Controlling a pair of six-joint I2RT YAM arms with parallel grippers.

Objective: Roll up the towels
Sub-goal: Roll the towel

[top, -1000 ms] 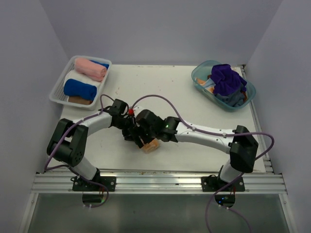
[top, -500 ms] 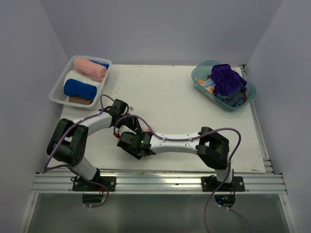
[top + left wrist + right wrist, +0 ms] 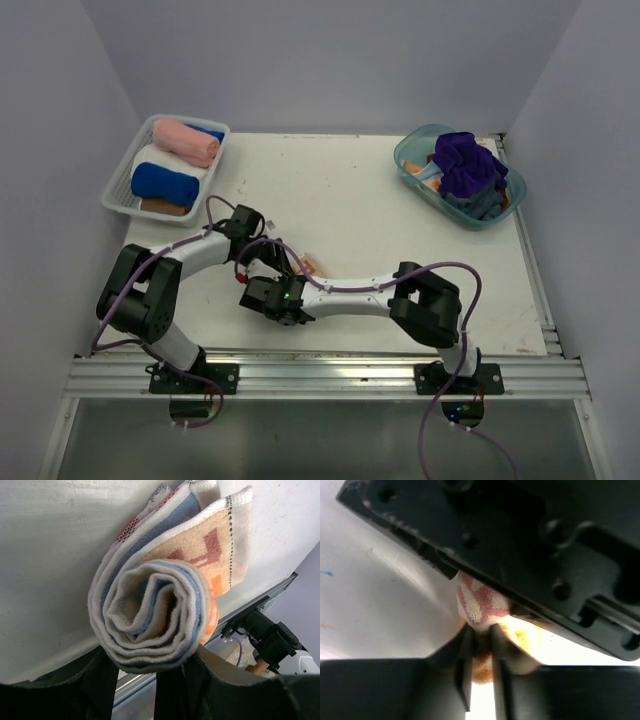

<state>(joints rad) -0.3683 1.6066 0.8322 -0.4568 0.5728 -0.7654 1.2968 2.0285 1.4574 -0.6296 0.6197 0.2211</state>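
- We are finding the rolled cream, orange and light-blue printed cloth towel (image 3: 150,605) at the near middle of the white worktop (image 3: 350,190), where both arms are meeting. The top view is showing only a small corner of it.
- The left pincer (image 3: 150,656) is clamping the roll across its body, one finger on each side. We are judging that this grip is stopping the coils from springing loose. The spiral end is facing the wrist camera, and the outer flap is trailing loose beyond the roll.
- The right pincer (image 3: 479,647) is pinching a fold of the same towel, its fingers nearly together on the cloth, likely tightening or tucking that end.
- The white mesh plastic basket (image 3: 118,192) at the far left is holding finished rolls: a pink towel roll (image 3: 186,141), a white towel roll (image 3: 158,158) and a royal blue towel roll (image 3: 165,184). We are reading it as the drop-off.
- The clear teal plastic tub (image 3: 408,152) at the far right is holding unrolled cloths, with a crumpled purple towel (image 3: 468,160) on top, so work is remaining.
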